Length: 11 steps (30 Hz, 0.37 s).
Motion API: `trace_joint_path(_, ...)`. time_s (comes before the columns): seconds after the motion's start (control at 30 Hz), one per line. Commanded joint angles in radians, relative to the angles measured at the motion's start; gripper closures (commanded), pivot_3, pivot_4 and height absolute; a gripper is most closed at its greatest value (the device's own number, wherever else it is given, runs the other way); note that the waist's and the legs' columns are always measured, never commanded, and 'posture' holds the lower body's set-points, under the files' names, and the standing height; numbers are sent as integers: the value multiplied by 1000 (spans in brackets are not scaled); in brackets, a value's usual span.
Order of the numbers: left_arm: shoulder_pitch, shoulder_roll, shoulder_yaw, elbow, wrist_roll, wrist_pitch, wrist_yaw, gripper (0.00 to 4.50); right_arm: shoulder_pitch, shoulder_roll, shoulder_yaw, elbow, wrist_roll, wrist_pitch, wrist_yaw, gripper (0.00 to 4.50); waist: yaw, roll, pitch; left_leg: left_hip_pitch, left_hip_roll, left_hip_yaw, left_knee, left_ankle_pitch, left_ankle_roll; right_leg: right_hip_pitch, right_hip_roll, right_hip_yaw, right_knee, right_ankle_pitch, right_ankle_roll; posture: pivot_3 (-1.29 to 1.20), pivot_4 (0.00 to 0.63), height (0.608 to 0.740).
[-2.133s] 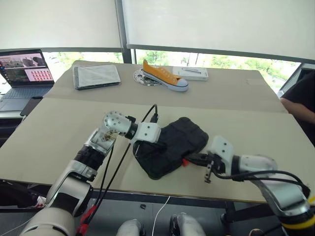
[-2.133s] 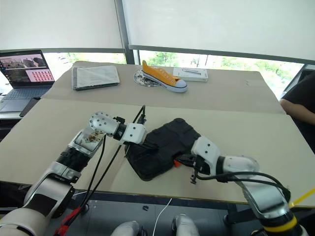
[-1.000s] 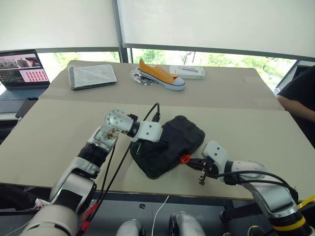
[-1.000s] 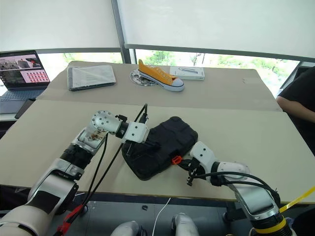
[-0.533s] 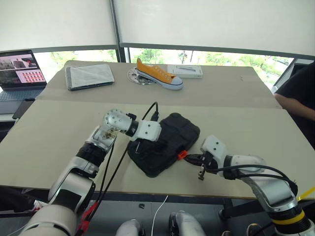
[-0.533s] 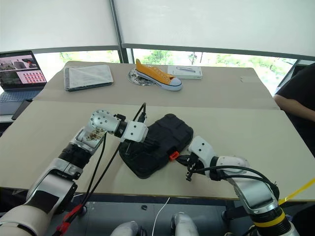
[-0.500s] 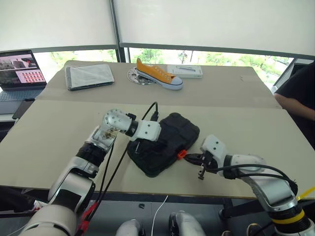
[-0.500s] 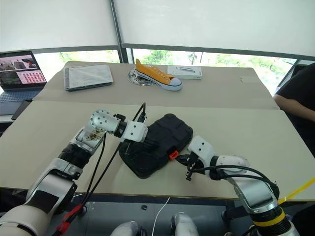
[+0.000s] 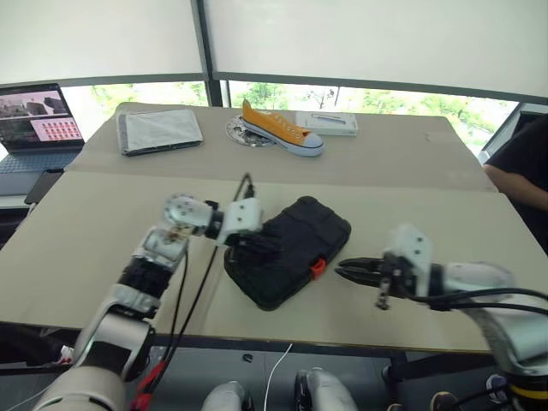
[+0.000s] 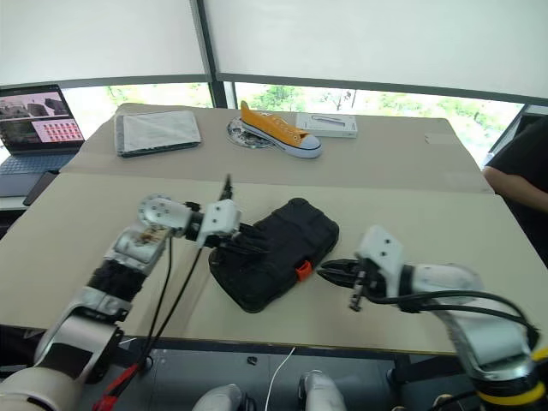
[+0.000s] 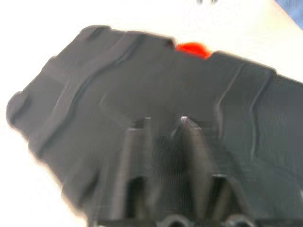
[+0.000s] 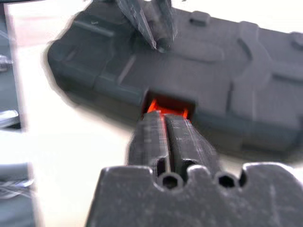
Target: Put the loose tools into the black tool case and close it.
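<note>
Scanning left to right, we see a laptop (image 9: 34, 128) at the far edge, then a grey folder (image 9: 160, 131) on the rear worktop (image 9: 411, 163). Left gripper (image 11: 163, 124) hovers over the lid of the black tool case (image 9: 291, 248), jaws parted a little, grasping nothing. Case lies shut near the worktop's front middle, orange latch (image 9: 318, 267) facing the right gripper (image 9: 342, 271). An orange shoe (image 9: 281, 131) and a white box (image 9: 328, 123) sit behind. Right gripper points at the latch, just short of it; jaws nearly together in the wrist view, clamping nothing. Person's dark sleeve (image 9: 524, 158) at far right.
</note>
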Motion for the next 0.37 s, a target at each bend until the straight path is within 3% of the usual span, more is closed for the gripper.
trace_joint_path(0.03,144,162,155,-215,-146,278,-9,1577,-15,-106,-158,68,106,-32,165,2330,-6,0,3,1,0,0,-1,0,0,0,0,0,0,-1,1,0,150,733)
trace_joint_path(0.13,298,299,312,-376,-287,473,-13,501,-35,-183,-205,171,123,-61,265,1250,-3,-1,9,2,2,-1,-2,1,-1,0,-1,1,0,-1,1,0,150,733)
trace_joint_path(0.37,520,426,647,-490,-450,643,50,487,-104,-252,-200,358,160,-93,421,1227,28,-1,15,1,1,-2,-2,1,-3,0,-7,0,0,-2,0,0,150,733)
